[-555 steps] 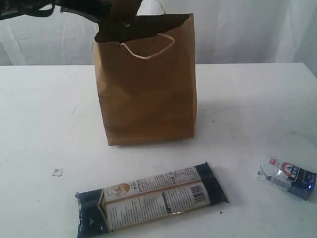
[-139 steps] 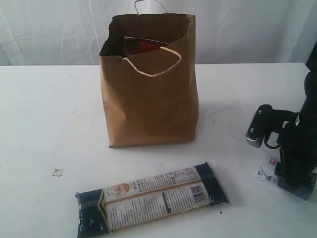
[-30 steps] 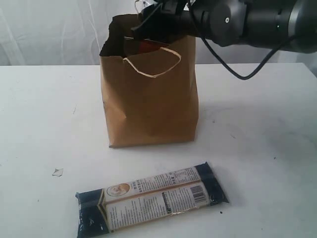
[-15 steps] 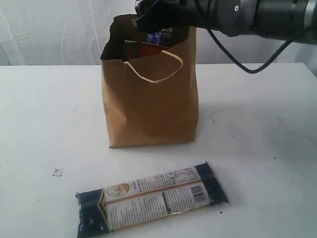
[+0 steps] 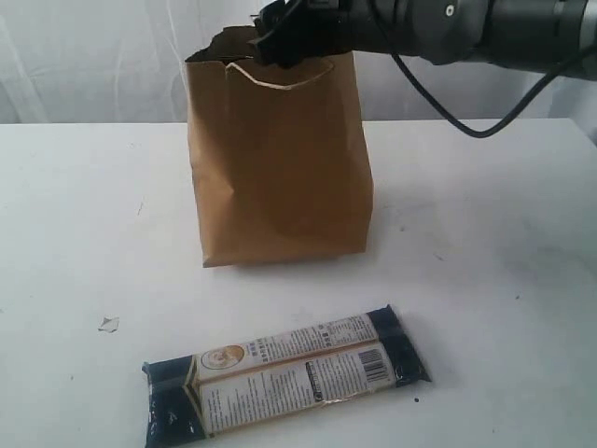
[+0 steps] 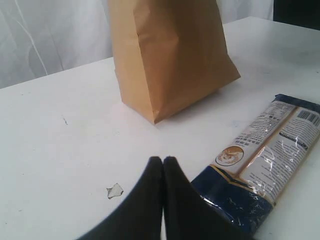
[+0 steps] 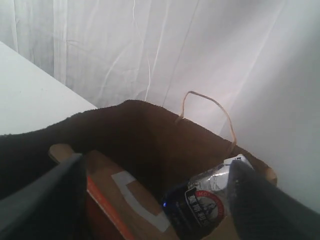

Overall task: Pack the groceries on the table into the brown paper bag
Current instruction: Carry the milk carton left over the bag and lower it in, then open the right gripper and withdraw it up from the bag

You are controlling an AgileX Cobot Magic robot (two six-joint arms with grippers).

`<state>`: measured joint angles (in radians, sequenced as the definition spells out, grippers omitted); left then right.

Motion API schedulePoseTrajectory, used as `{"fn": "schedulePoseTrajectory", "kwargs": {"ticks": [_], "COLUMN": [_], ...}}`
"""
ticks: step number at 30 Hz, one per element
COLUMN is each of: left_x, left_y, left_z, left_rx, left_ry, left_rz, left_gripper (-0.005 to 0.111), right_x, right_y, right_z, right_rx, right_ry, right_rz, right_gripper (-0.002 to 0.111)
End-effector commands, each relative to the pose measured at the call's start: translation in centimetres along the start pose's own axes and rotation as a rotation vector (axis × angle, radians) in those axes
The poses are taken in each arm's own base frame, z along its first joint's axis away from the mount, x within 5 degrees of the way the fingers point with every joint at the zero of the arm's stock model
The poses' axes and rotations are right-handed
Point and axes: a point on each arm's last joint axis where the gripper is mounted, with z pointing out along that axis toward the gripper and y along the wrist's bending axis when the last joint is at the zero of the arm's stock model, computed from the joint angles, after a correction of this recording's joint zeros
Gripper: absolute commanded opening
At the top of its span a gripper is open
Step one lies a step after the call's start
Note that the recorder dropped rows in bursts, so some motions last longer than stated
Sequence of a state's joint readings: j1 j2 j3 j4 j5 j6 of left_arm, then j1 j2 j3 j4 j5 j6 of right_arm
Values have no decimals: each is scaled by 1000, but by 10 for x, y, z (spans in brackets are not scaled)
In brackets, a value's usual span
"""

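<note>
Fingers [image 6: 152, 195] of L gripper [image 6: 163, 159]: pressed together tip to tip, nothing between them, well above table [image 6: 60, 145] at near side of scene.

Beside them in L wrist view: long dark-blue packet [image 6: 260, 170], flat on tabletop, printed side up. No contact with fingers seen. On their other side lies a small torn scrap [image 6: 115, 190], apart from fingers and packet.

Mid-table, behind packet and clear of it: brown paper bag [image 5: 280, 159], upright, base on table. Near handle [image 5: 280, 79] hangs down over front face.

At bag's rim: R gripper [image 5: 284, 37], arm reaching in over the top from R side of ext. view. Wrist cam shows its fingers [image 7: 45, 200] spread wide over open mouth, gripping nothing.

Inside bag, per R wrist cam:
- small blue-silver packet [image 7: 205, 202], high in the mouth, close against one finger. It does not span the gap. Cannot tell if it touches that finger.
- brown pouch with orange label [image 7: 112, 192], leaning, just beside the small packet.

Far handle [image 7: 210, 115] stands up from far rim. White curtain [image 5: 93, 56] hangs behind table.
</note>
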<state>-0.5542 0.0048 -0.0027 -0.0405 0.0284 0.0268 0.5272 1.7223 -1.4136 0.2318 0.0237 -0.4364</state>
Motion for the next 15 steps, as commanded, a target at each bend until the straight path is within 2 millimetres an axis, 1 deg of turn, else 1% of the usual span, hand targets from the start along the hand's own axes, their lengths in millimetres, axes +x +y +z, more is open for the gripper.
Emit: {"fn": "schedulePoseTrajectory", "kwargs": {"ticks": [1, 11, 15], "left_x": [1, 1, 1], "left_y": [0, 0, 0], "left_z": [0, 0, 0], "left_rx": [5, 5, 5], "left_ry": [-1, -1, -1], "left_rz": [-3, -3, -3], "left_gripper": [0, 0, 0], "right_x": [-5, -2, 7], "right_y": [-1, 1, 4], "right_z": [-3, -4, -5], "right_rx": [-2, -21, -45], "right_ry": [-7, 35, 94], "right_rz": [1, 1, 1], "right_gripper": [72, 72, 72]}}
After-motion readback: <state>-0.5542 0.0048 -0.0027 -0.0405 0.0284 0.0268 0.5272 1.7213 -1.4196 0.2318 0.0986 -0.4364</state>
